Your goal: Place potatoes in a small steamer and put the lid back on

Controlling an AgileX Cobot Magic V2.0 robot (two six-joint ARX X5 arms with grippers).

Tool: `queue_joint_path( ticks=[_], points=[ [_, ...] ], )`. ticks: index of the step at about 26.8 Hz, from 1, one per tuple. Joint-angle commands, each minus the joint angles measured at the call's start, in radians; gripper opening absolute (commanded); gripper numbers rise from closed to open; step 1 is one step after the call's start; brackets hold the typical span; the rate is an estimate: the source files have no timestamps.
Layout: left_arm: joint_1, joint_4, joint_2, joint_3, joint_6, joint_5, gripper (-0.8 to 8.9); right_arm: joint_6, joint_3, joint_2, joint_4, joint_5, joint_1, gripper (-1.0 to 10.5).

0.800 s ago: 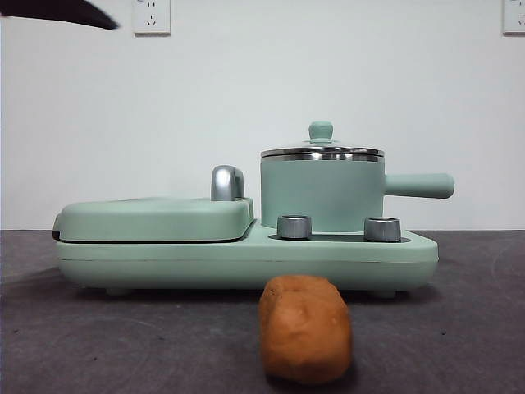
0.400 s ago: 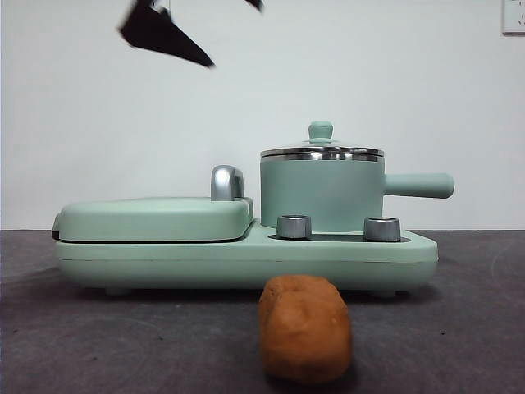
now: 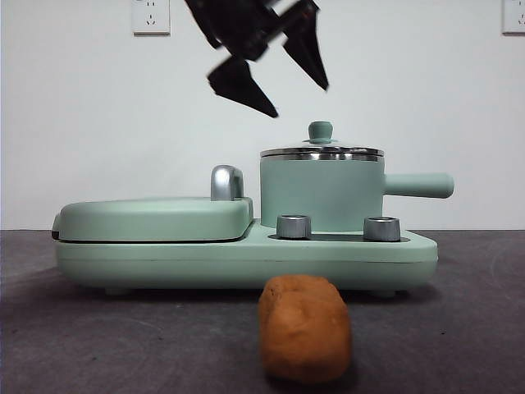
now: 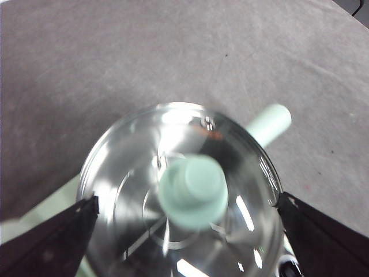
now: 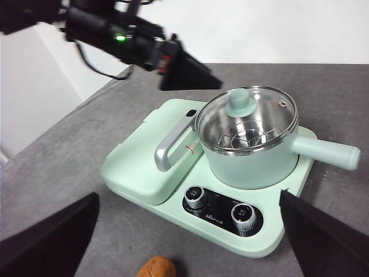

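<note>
The left claw (image 3: 279, 78) hangs wide open above the lid's knob (image 3: 321, 130), apparently lined up to lift the lid (image 3: 321, 152) off the small steamer (image 3: 321, 193) so the potato (image 3: 305, 328), lying on the near counter (image 3: 123, 345), can go in. The right claw (image 5: 187, 242), also spread wide, waits high above the counter, well clear.

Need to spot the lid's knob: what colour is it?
Mint green knob, clearest in the front view.

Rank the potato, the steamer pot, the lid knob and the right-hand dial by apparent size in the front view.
1. Mint-green cylindrical steamer pot.
2. Orange-brown lumpy potato; it sits nearest the camera, which inflates it, so the true gap is unsure.
3. Right-hand round steel dial.
4. Small mint-green lid knob, close to the dial.
</note>
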Motion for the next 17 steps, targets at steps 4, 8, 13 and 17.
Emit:
queue_joint_path(
  ticks=[4, 8, 13, 17],
  points=[
    [-0.042, 0.055, 0.097, 0.074, 0.033, -0.054, 4.96, -0.007, 0.011, 0.005, 0.007, 0.001, 0.003, 5.0],
    [-0.074, 0.055, 0.111, 0.074, 0.072, -0.092, 4.88, -0.008, 0.01, 0.005, 0.006, 0.001, 0.003, 5.0],
    [-0.097, 0.036, 0.117, 0.074, 0.082, -0.154, 3.97, -0.008, 0.01, 0.005, 0.006, 0.001, 0.003, 5.0],
    [-0.1, 0.002, 0.123, 0.074, 0.069, -0.153, 3.96, -0.008, 0.01, 0.005, 0.007, 0.001, 0.003, 5.0]
  ],
)
